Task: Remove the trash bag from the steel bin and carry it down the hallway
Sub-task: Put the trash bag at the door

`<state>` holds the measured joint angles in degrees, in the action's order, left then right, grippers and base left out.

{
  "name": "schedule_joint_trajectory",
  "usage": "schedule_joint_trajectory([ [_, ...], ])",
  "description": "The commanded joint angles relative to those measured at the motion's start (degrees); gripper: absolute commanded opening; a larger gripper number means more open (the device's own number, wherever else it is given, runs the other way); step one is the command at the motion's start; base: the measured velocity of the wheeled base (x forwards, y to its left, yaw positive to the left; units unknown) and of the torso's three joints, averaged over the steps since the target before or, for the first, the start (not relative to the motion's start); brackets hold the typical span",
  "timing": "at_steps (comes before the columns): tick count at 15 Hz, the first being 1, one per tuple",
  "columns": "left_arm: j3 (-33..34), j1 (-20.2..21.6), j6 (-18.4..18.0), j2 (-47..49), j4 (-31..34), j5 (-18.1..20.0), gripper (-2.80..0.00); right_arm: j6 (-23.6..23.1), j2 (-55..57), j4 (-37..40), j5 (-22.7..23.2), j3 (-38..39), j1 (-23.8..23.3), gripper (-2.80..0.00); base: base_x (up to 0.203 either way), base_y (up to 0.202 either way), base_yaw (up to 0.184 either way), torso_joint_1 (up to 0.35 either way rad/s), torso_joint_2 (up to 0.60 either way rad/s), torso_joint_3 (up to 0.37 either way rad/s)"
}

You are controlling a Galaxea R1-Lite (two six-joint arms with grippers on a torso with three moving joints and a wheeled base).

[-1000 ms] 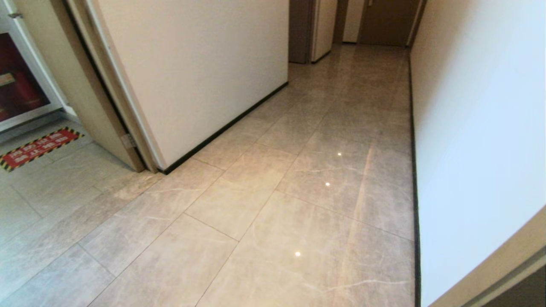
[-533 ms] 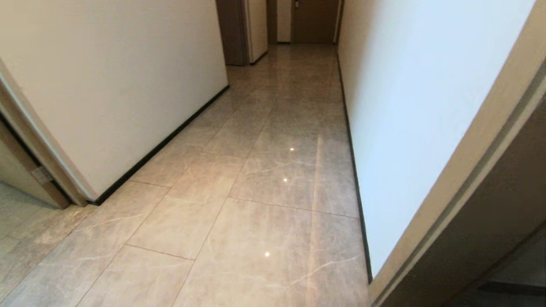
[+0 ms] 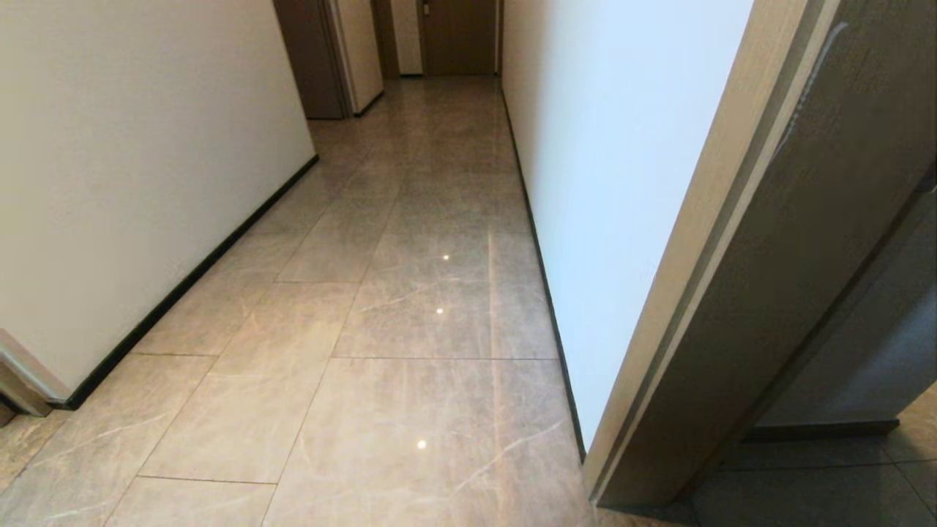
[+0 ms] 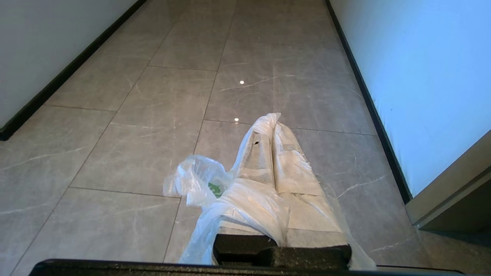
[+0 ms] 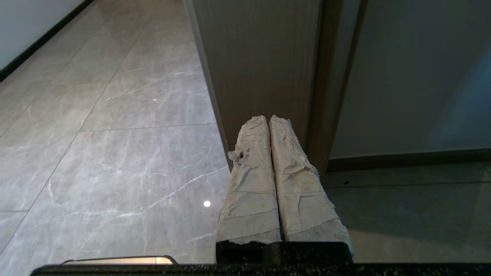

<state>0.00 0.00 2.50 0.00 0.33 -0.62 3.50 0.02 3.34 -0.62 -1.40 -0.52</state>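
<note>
Glossy beige hallway, cream walls both sides, black baseboards, brown doors at the far end. Neither arm shows in the head view.

Left hand: padded fingers pressed together, clamped on the trash bag. Thin white plastic is pinched between the fingers and draped over them; a loose puff with green print hangs off one side, above the floor tiles. Bag looks light, nearly empty as far as I can tell. So the task's thing is in the left hand, already out of the bin.

Right hand: fingers closed flat against each other, nothing between them, idle. It points at a brown door frame on the right, near side, with the frame edge just beyond the fingertips.

Steel bin: not in any view.

Step in hand, my read: carrying the bag down the corridor, removal done. Far end is well off, so most of the carry looks left.

Doing it well:
- keep the left hand clamped; thin plastic slips easily, no loosening on the way
- steer toward the middle of the floor, away from the near right door frame and wall
- drive smoothly so the hanging part doesn't swing or drag on tiles
- keep both arms tucked; corridor narrows farther on, open door leaf on the far left
</note>
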Motion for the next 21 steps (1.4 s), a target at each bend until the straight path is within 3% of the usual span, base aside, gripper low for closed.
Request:
schedule_joint_trajectory([
  [1, -0.1, 0.0, -0.1, 0.1, 0.0, 0.0, -2.80, 0.0, -0.1, 0.0, 0.0, 0.0, 0.0, -2.80, 0.000, 0.000, 0.000, 0.000, 0.00, 0.000],
  [7, -0.7, 0.0, -0.8, 0.1, 0.2, 0.1, -2.80, 0.0, -0.1, 0.0, 0.0, 0.0, 0.0, -2.80, 0.000, 0.000, 0.000, 0.000, 0.00, 0.000],
  [10, -9.1, 0.0, -1.2, 4.9, 3.2, 1.8, -2.80, 0.0, -0.1, 0.0, 0.0, 0.0, 0.0, -2.80, 0.000, 0.000, 0.000, 0.000, 0.00, 0.000],
  [15, -30.2, -0.3, -0.3, 32.9, 5.7, 7.3, -2.80, 0.0, -0.1, 0.0, 0.0, 0.0, 0.0, -2.80, 0.000, 0.000, 0.000, 0.000, 0.00, 0.000],
  [21, -49.7, -4.8, -9.7, 69.8, 10.2, 11.3, -2.80, 0.0, -0.1, 0.0, 0.0, 0.0, 0.0, -2.80, 0.000, 0.000, 0.000, 0.000, 0.00, 0.000],
])
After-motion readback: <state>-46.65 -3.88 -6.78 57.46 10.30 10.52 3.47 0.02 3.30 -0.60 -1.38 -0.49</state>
